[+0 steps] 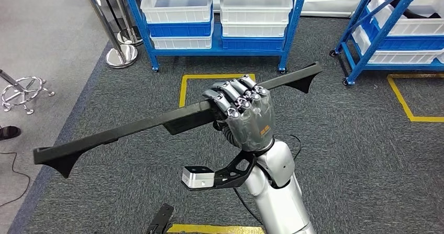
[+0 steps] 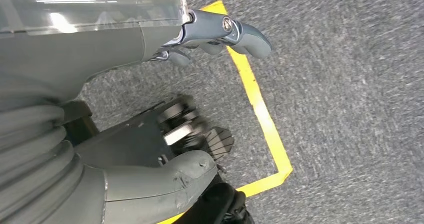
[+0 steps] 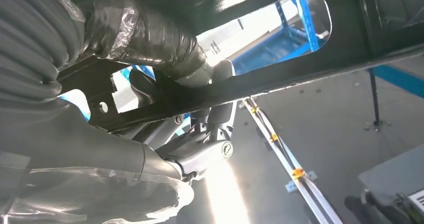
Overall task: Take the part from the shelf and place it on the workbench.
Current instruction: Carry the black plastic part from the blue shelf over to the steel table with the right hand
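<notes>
The part (image 1: 131, 131) is matte black end to end, and the right robot hand (image 1: 246, 113) on it is dark grey with shiny silver knuckles over a silver arm (image 1: 280, 192). The carpet (image 1: 361, 155) is charcoal with a fine speckle, crossed by yellow tape (image 1: 182, 90) at twelve o'clock and two o'clock. The shelf (image 1: 214, 45) frame is bright blue, stacked with white bins (image 1: 175, 6) and blue bins (image 1: 180, 31). At ten o'clock, chrome stanchion bases (image 1: 121, 56) beside pale grey floor (image 1: 47, 30). The left robot hand (image 2: 220, 31) reads slate grey against that same speckled carpet and yellow line.
</notes>
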{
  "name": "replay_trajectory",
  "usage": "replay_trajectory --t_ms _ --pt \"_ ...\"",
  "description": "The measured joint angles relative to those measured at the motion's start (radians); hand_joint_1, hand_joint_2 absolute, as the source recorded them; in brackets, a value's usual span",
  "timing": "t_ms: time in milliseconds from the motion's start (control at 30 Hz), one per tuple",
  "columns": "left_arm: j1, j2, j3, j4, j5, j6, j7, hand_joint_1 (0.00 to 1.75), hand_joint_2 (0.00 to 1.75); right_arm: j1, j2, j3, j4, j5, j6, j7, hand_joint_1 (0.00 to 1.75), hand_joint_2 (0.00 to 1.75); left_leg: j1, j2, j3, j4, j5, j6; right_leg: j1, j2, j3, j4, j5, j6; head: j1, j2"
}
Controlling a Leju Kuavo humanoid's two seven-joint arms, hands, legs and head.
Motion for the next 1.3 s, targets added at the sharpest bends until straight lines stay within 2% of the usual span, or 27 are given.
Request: replay_trajectory --t_ms 33,67,100,167,233,267,333,367,400,433,467,533,600,667,733,767,833,867,900,933,967,1033,1100,1167,1200,1233,1300 --pt "-0.001 0.000 -0.002 0.000 0.003 0.001 -0.001 0.00 1.75 -0.002 0.000 0.001 0.010 0.004 0.000 -0.009 1.75 1.75 -0.003 0.000 0.054 -0.072 -0.001 0.005 0.000 0.000 -0.006 0.001 0.007 0.003 0.000 0.000" --pt "-0.003 0.000 -0.005 0.000 0.005 0.002 -0.003 0.00 1.75 -0.005 0.000 0.005 0.022 0.012 0.000 -0.017 1.75 1.75 -0.007 0.000 0.092 -0.129 -0.009 0.011 0.000 -0.001 -0.009 0.001 0.014 0.009 0.000 0.000" --pt "-0.005 0.001 -0.008 0.000 0.006 0.001 -0.005 0.00 1.75 -0.008 0.000 0.010 0.034 0.021 0.000 -0.021 1.75 1.75 -0.011 0.000 0.112 -0.163 -0.020 0.017 -0.001 -0.002 -0.010 0.001 0.021 0.015 0.000 0.000" --pt "-0.004 0.001 -0.012 0.000 0.006 -0.001 -0.010 0.00 1.75 -0.013 -0.003 0.028 0.055 0.026 0.000 -0.014 1.75 1.75 -0.012 0.001 0.114 -0.182 -0.014 0.031 -0.001 -0.003 -0.011 -0.004 0.033 0.027 0.000 0.000" --pt "-0.003 0.000 -0.015 0.000 0.006 -0.001 -0.014 0.00 1.75 -0.022 -0.010 0.047 0.071 0.015 0.000 0.002 1.75 1.75 -0.007 0.006 0.114 -0.194 0.004 0.044 -0.001 -0.001 -0.022 0.020 0.013 0.038 0.001 0.000" --pt "-0.003 0.000 -0.017 0.000 0.006 0.000 -0.016 0.00 1.75 -0.028 -0.015 0.056 0.079 0.008 0.000 0.009 1.75 1.75 -0.004 0.010 0.111 -0.198 0.014 0.049 -0.002 0.001 -0.040 0.060 -0.016 0.043 0.001 0.000" --pt "-0.002 0.000 -0.018 0.000 0.006 0.001 -0.017 0.00 1.75 -0.035 -0.027 0.070 0.094 -0.007 0.000 0.019 1.75 1.75 -0.005 0.019 0.095 -0.198 0.025 0.054 -0.005 0.003 -0.089 0.180 -0.091 0.050 0.002 0.000" --pt "-0.001 0.000 -0.019 0.000 0.006 0.002 -0.017 0.00 1.75 -0.036 -0.032 0.075 0.101 -0.011 0.000 0.023 1.75 1.75 -0.005 0.025 0.086 -0.196 0.030 0.054 -0.007 0.003 -0.107 0.231 -0.114 0.053 0.001 0.000" --pt "0.001 0.000 -0.019 0.000 0.006 0.003 -0.017 0.00 1.75 -0.036 -0.037 0.079 0.106 -0.014 0.000 0.026 1.75 1.75 -0.005 0.031 0.078 -0.193 0.033 0.053 -0.009 0.003 -0.110 0.254 -0.120 0.056 0.001 0.000" --pt "0.002 0.000 -0.019 0.000 0.006 0.003 -0.017 0.00 1.75 -0.036 -0.041 0.082 0.110 -0.016 0.000 0.028 1.75 1.75 -0.005 0.039 0.072 -0.189 0.035 0.052 -0.011 0.000 -0.092 0.238 -0.108 0.058 0.001 0.000" --pt "0.002 0.000 -0.019 0.000 0.006 0.004 -0.017 0.00 1.75 -0.037 -0.044 0.085 0.113 -0.017 0.000 0.029 1.75 1.75 -0.004 0.047 0.066 -0.183 0.035 0.050 -0.013 -0.009 -0.056 0.189 -0.085 0.058 0.001 0.000" --pt "0.002 0.000 -0.019 0.000 0.006 0.005 -0.017 0.00 1.75 -0.041 -0.047 0.092 0.118 -0.023 -0.001 0.030 1.75 1.75 -0.007 0.063 0.057 -0.168 0.030 0.042 -0.009 -0.049 0.019 0.068 -0.052 0.053 0.001 0.000" --pt "0.002 0.000 -0.019 0.000 0.006 0.007 -0.018 0.00 1.75 -0.046 -0.050 0.098 0.120 -0.031 -0.001 0.033 1.75 1.75 -0.012 0.076 0.053 -0.157 0.025 0.030 -0.003 -0.065 0.044 0.018 -0.048 0.038 0.001 0.000" --pt "0.002 0.000 -0.019 0.000 0.006 0.008 -0.018 0.00 1.75 -0.047 -0.052 0.101 0.122 -0.036 -0.002 0.036 1.75 1.75 -0.012 0.092 0.053 -0.155 0.023 0.020 -0.002 -0.043 0.041 0.016 -0.044 0.022 0.001 0.000" --pt "0.001 0.000 -0.019 0.000 0.006 0.009 -0.018 0.00 1.75 -0.048 -0.053 0.103 0.123 -0.039 -0.002 0.038 1.75 1.75 -0.007 0.073 0.044 -0.130 0.000 0.009 -0.004 -0.023 0.039 0.011 -0.037 0.009 0.001 0.000" --pt "0.001 0.000 -0.019 0.000 0.006 0.009 -0.018 0.00 1.75 -0.049 -0.053 0.105 0.123 -0.040 -0.002 0.039 1.75 1.75 -0.004 0.052 0.028 -0.092 -0.025 0.004 -0.007 -0.013 0.039 0.009 -0.033 0.004 0.001 0.000" --pt "0.003 0.001 -0.019 0.000 0.005 0.009 -0.019 0.00 1.75 -0.050 -0.053 0.109 0.125 -0.041 -0.002 0.039 1.75 1.75 -0.001 0.014 -0.028 0.033 -0.089 -0.001 -0.006 0.009 0.035 0.009 -0.030 -0.002 0.001 0.000" --pt "0.005 0.001 -0.019 0.000 0.005 0.009 -0.019 0.00 1.75 -0.050 -0.053 0.110 0.126 -0.041 -0.002 0.039 1.75 1.75 -0.001 0.007 -0.056 0.090 -0.108 -0.002 -0.004 0.021 0.033 0.010 -0.028 -0.004 0.001 0.000" --pt "0.007 0.001 -0.019 0.000 0.005 0.009 -0.019 0.00 1.75 -0.049 -0.054 0.110 0.127 -0.041 -0.002 0.039 1.75 1.75 -0.001 0.004 -0.073 0.121 -0.110 0.000 -0.003 0.034 0.032 0.011 -0.028 -0.005 0.001 0.000" --pt "0.007 0.001 -0.019 0.000 0.005 0.009 -0.019 0.00 1.75 -0.048 -0.054 0.110 0.128 -0.042 -0.002 0.039 1.75 1.75 -0.001 0.002 -0.071 0.112 -0.092 0.003 -0.001 0.047 0.031 0.012 -0.027 -0.005 0.001 0.000" --pt "0.007 0.001 -0.019 0.000 0.005 0.009 -0.020 0.00 1.75 -0.048 -0.054 0.110 0.128 -0.042 -0.002 0.039 1.75 1.75 -0.002 -0.003 -0.052 0.068 -0.058 0.008 0.000 0.061 0.032 0.013 -0.027 -0.005 0.001 0.000" --pt "0.006 0.002 -0.019 0.000 0.005 0.009 -0.021 0.00 1.75 -0.051 -0.055 0.111 0.128 -0.043 -0.002 0.039 1.75 1.75 -0.003 -0.045 0.007 -0.062 0.009 0.023 0.000 0.084 0.031 0.015 -0.025 -0.002 0.001 0.000" --pt "0.005 0.003 -0.019 0.000 0.005 0.009 -0.022 0.00 1.75 -0.053 -0.055 0.112 0.128 -0.043 -0.002 0.039 1.75 1.75 -0.005 -0.080 0.040 -0.139 0.030 0.035 -0.005 0.104 0.025 0.014 -0.019 0.008 0.001 0.000" --pt "0.003 0.004 -0.020 0.000 0.005 0.009 -0.023 0.00 1.75 -0.053 -0.055 0.114 0.127 -0.043 -0.002 0.039 1.75 1.75 -0.008 -0.073 0.046 -0.154 0.029 0.040 -0.010 0.125 0.018 0.009 -0.010 0.022 0.000 0.000" --pt "0.002 0.003 -0.020 0.000 0.005 0.009 -0.023 0.00 1.75 -0.053 -0.055 0.114 0.127 -0.043 -0.002 0.039 1.75 1.75 -0.005 -0.061 0.050 -0.163 0.034 0.041 -0.010 0.126 0.017 0.008 -0.008 0.028 0.000 0.000" --pt "0.000 0.002 -0.020 0.000 0.005 0.009 -0.023 0.00 1.75 -0.054 -0.056 0.114 0.126 -0.043 -0.002 0.038 1.75 1.75 -0.003 -0.049 0.054 -0.174 0.040 0.044 -0.007 0.112 0.013 0.015 -0.013 0.032 0.000 0.000" --pt "-0.002 -0.001 -0.022 0.000 0.005 0.009 -0.024 0.00 1.75 -0.059 -0.057 0.114 0.125 -0.043 -0.003 0.038 1.75 1.75 0.001 -0.023 0.062 -0.192 0.050 0.050 -0.003 0.059 -0.020 0.083 -0.057 0.038 0.001 0.000"
